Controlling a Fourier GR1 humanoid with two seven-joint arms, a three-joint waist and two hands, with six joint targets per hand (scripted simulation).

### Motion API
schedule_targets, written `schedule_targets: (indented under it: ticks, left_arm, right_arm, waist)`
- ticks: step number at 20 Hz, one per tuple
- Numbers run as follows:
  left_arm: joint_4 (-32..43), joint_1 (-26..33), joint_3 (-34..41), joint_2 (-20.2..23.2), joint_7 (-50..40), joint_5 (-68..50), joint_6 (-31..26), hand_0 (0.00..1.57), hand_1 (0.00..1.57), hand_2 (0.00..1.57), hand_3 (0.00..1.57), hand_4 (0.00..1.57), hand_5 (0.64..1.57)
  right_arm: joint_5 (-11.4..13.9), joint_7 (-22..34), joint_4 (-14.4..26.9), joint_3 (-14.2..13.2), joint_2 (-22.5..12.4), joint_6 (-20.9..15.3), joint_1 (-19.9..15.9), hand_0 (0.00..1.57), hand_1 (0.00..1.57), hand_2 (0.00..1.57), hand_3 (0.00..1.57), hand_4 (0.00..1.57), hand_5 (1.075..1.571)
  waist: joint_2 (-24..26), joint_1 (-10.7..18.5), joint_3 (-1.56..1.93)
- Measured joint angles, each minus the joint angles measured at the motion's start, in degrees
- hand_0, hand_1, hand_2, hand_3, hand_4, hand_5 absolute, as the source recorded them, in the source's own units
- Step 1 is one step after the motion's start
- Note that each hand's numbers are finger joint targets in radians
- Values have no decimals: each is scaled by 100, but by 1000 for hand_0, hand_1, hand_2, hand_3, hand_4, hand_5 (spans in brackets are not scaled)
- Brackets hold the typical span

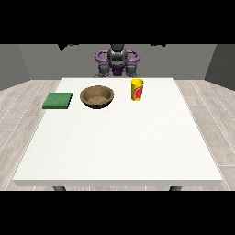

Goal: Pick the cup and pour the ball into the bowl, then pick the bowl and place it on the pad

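The white desk [119, 147] fills most of the view, and the three task things sit in a row along its far part, close to the robot [117, 62], presumably so that its arms can reach each of them.

Taking the wooden bowl [97, 97] as landmark: it stands upright at the middle of the row, mouth up, its brown inside showing, so it is ready to receive whatever is tipped in. The green pad [58, 100] lies flat just beside the bowl at the view's left, apart from it, at the desk's edge; a short carry from the bowl would reach it. The yellow cup [137, 89], with a red mark on its side, stands upright near the bowl at the view's right, not touching it. Standing upright would keep a ball inside, though no ball shows from this angle.

The robot sits behind the bowl, past the far edge of the desk, its arms drawn in. Its hands cannot be made out, so whether they are released or clenched cannot be told; nothing is grasped. By my judgement the task has not begun.
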State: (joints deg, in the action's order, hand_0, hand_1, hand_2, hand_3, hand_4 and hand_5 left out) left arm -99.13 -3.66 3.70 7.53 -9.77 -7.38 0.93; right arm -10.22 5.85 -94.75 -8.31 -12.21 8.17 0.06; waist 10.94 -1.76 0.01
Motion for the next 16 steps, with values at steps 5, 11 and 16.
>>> schedule_targets:
  ticks: [5, 11, 16]
  left_arm:
    - [-59, 22, 253, 10, 380, -202, -159, 0, 0, 0, 0, 0, 1542]
    - [508, -377, 523, 50, 1173, -210, -275, 0, 0, 0, 0, 0, 1529]
    - [1202, -440, 472, -136, 2227, 54, -307, 0, 0, 0, 0, 0, 1527]
  right_arm:
    - [-356, -237, -91, -402, -156, 351, 57, 0, 0, 0, 0, 0, 1570]
    - [-232, -698, 60, -372, -6, 375, -206, 0, 0, 0, 0, 0, 1570]
    - [-135, -1229, 390, -417, 19, 492, -357, 0, 0, 0, 0, 0, 1571]
  waist:
    - [-428, 6, -1]
    - [-1119, -51, -3]
    - [-1571, -103, -1]
